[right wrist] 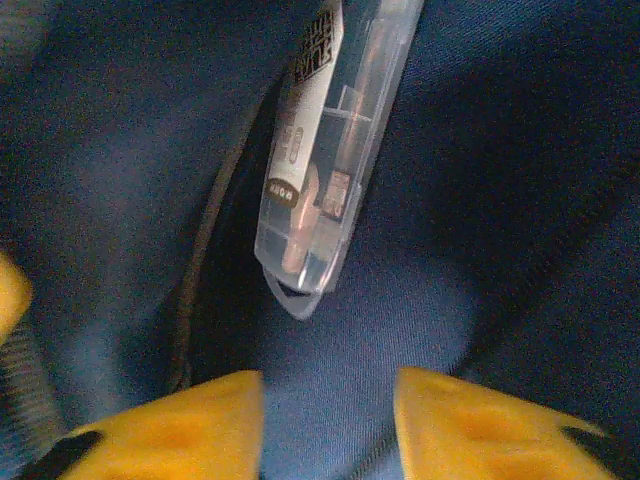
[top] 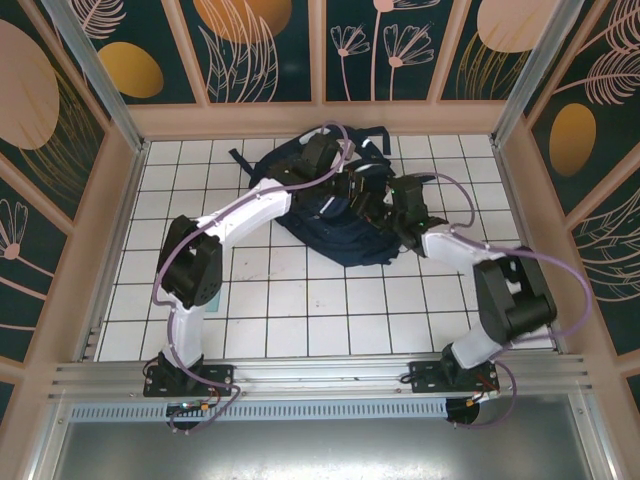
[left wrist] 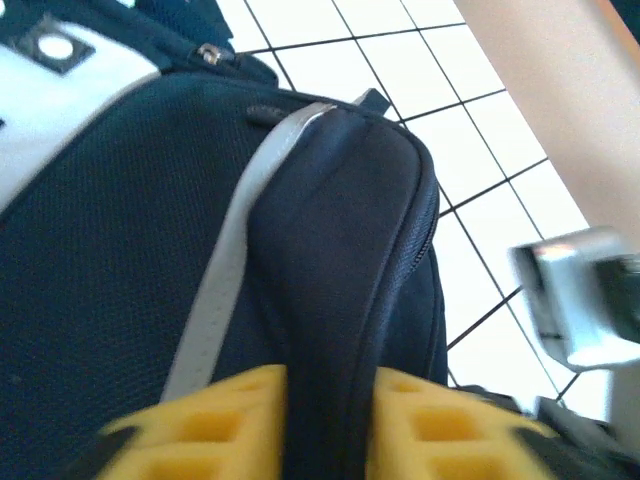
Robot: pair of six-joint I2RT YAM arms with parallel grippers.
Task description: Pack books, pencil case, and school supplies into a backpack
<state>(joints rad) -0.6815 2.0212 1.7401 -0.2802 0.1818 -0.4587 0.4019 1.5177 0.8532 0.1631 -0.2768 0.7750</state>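
The navy backpack (top: 330,238) lies on the tiled table at the back centre, with both arms over it. My left gripper (top: 341,178) (left wrist: 330,425) is open, its yellow fingers (left wrist: 210,430) standing on either side of a raised fold of the backpack (left wrist: 120,250) beside a grey stripe (left wrist: 225,270). My right gripper (top: 402,218) (right wrist: 330,425) is open with nothing between its fingers, down among the blue backpack fabric (right wrist: 490,190). A small clear tube-like packet (right wrist: 320,170) of the school supplies lies just ahead of it, by a dark zip edge. The books and pencil case are hidden.
The white tiled table (top: 300,300) is ringed by wooden walls (top: 120,200). Dark backpack straps (top: 245,160) trail toward the back left. In the left wrist view a blurred grey metal block (left wrist: 580,300) sits close on the right, over the tiles.
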